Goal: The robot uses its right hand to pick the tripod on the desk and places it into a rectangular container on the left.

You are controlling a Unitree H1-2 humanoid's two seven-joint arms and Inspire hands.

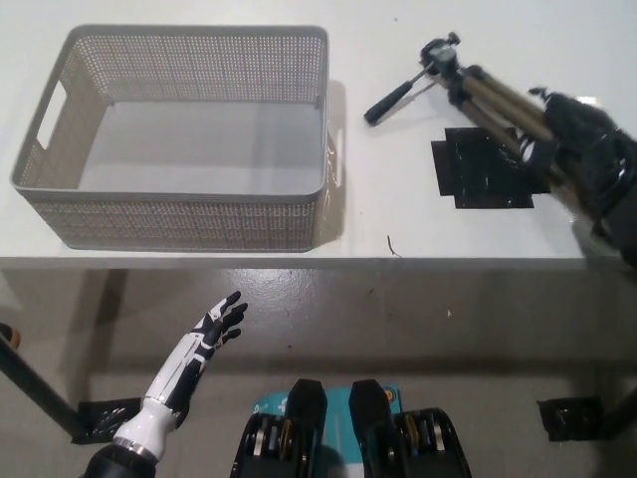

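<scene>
Now the black right robot hand is gripping the folded tripod by its legs, fingers wrapped tight, and is holding it over the white surface with the handle pointing toward the basket. A black square patch is lying just beneath the tripod. The grey perforated container is sitting well to the left, showing nothing inside. The white left robot hand is hanging below the surface edge, fingers spread, holding nothing
</scene>
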